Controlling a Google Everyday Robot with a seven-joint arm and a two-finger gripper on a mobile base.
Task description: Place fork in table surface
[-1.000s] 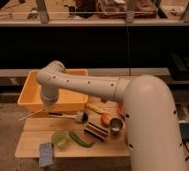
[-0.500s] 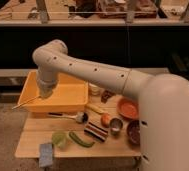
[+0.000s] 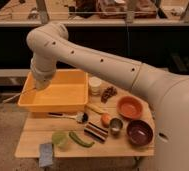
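Observation:
The fork point(image 3: 18, 95) is a thin pale utensil sticking out to the left of my gripper point(image 3: 36, 88), in the air over the left rim of the yellow tub point(image 3: 63, 102). The gripper hangs from the arm's wrist above the tub's left side and is shut on the fork's end. The table surface point(image 3: 35, 131) of light wooden planks lies below and in front of the tub, well under the fork.
On the table lie a black-handled utensil with a white head point(image 3: 68, 116), a green pod point(image 3: 81, 140), a green cup point(image 3: 59, 139), a blue sponge point(image 3: 46, 154), a dark bar point(image 3: 96, 132), an orange fruit point(image 3: 105, 119), a metal cup point(image 3: 116, 125), two bowls point(image 3: 129, 106) and a white cup point(image 3: 95, 84).
The gripper has risen higher over the tub's left side, carrying the fork with it. The arm has swung upward.

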